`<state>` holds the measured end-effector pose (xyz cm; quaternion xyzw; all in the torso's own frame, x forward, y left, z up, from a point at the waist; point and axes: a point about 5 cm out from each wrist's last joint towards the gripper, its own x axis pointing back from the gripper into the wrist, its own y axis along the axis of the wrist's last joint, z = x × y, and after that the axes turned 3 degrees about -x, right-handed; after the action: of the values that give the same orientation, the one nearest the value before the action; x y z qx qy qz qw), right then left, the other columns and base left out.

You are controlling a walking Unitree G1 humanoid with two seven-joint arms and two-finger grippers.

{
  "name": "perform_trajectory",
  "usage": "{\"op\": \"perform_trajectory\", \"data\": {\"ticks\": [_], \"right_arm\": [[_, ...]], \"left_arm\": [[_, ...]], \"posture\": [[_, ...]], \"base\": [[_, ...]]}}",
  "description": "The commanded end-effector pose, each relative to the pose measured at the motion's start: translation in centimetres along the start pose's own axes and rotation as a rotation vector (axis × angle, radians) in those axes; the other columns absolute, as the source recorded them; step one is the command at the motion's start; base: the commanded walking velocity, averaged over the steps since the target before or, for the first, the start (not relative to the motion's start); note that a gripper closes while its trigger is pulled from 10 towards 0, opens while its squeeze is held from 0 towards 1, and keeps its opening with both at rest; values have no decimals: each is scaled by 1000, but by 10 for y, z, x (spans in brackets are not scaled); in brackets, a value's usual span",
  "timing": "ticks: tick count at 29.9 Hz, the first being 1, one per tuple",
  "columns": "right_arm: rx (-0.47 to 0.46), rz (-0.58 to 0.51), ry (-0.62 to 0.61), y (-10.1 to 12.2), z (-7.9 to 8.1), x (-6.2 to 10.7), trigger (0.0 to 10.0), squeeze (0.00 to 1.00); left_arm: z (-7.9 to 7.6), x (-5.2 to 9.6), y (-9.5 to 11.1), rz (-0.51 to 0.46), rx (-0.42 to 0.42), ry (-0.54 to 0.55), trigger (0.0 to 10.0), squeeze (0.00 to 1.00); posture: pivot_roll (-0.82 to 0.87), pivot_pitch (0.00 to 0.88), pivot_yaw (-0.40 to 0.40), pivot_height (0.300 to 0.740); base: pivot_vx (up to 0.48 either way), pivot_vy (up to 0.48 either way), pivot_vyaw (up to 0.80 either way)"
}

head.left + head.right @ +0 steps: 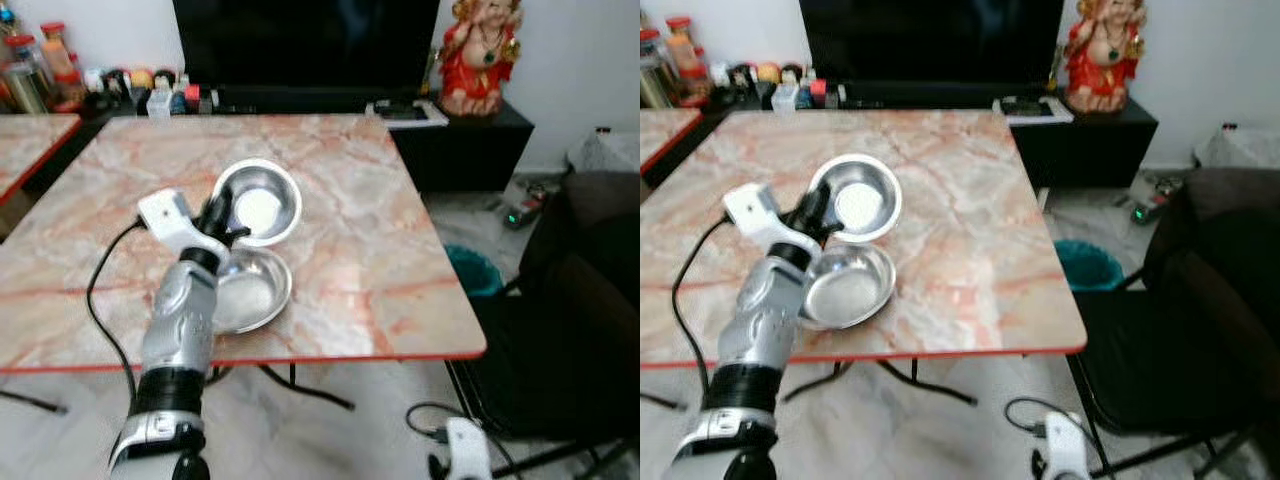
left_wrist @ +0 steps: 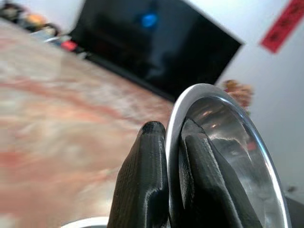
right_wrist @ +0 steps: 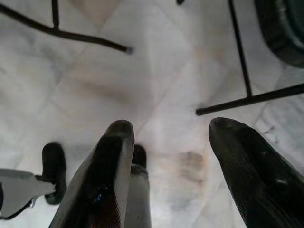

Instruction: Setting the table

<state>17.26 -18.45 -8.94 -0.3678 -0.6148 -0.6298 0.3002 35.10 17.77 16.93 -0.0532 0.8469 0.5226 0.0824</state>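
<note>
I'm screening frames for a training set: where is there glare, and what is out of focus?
Left eye view: white glare inside the upper bowl, pinched at its rim by the left gripper. Left wrist view: table blurred, fingers sharp. Right wrist view: floor soft behind the open right gripper.

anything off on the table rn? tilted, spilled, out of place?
One thing: the upper steel bowl is tilted, pinched by its rim in the left end effector and overlapping the second steel bowl below it. That second bowl sits close to the near edge of the marble table. No spills or damage visible.
</note>
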Motion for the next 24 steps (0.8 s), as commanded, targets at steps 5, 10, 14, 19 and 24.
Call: {"op": "perform_trajectory", "data": {"ticks": [5, 10, 14, 19, 24], "right_arm": [[7, 14, -17, -6, -8, 1, 10000, 0], [14, 34, -17, -11, -9, 2, 10000, 0], [13, 35, -17, -12, -10, 3, 10000, 0], [14, 30, -20, -9, -12, 2, 10000, 0], [11, 23, -23, -7, -12, 2, 10000, 0]], "left_arm": [[-11, 3, -2, 86, 23, -44, 10000, 0], [-4, 6, -11, 186, -6, 52, 10000, 0], [0, 7, -14, 220, -14, 81, 10000, 0], [-4, 10, -27, 338, -3, 54, 10000, 0], [-8, 13, -41, 441, -6, 57, 10000, 0]], "posture": [[30, 0, -15, 740], [30, 0, -18, 740], [33, 0, -23, 740], [26, 0, -27, 740], [19, 0, -25, 740]], "base": [[0, 0, 0], [0, 0, 0], [0, 0, 0], [0, 0, 0], [0, 0, 0]]}}
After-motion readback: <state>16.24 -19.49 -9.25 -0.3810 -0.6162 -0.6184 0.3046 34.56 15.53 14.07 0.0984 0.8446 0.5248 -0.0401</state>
